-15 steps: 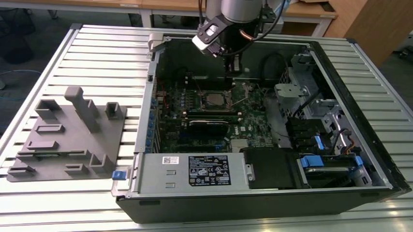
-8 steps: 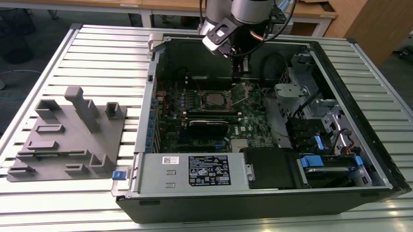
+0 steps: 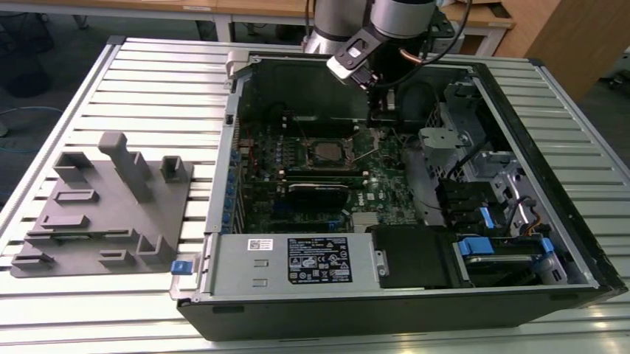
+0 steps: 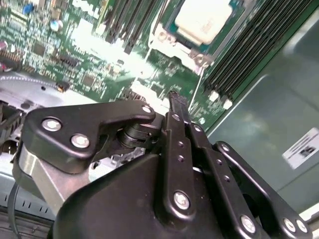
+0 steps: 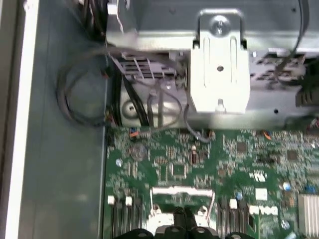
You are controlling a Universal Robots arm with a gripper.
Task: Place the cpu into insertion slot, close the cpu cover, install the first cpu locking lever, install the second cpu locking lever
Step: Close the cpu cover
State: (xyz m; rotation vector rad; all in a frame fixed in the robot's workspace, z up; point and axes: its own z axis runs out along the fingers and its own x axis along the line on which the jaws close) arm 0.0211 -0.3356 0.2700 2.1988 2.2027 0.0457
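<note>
The cpu (image 3: 323,153) lies flat in the insertion slot (image 3: 304,143) on the green board inside the open case. In the second wrist view its silver top (image 4: 202,20) shows, with the cpu cover (image 4: 167,42) lying down around it as a metal frame. A thin wire lever (image 4: 198,84) runs from the socket's corner toward my fingertips. My gripper (image 3: 379,122) hangs just beyond the socket, on the exterior view's right of it. Its black fingers (image 4: 175,102) are pressed together with nothing between them. They also show at the socket's edge (image 5: 183,218) in the first wrist view.
Long black memory slots (image 3: 320,177) lie beside the socket. A silver power supply (image 3: 295,262) and a drive cage with blue tabs (image 3: 492,240) fill the case's near side. A grey fixture block (image 3: 99,206) stands on the table. Loose cables (image 5: 84,99) and a silver bracket (image 5: 219,69) lie beyond the board.
</note>
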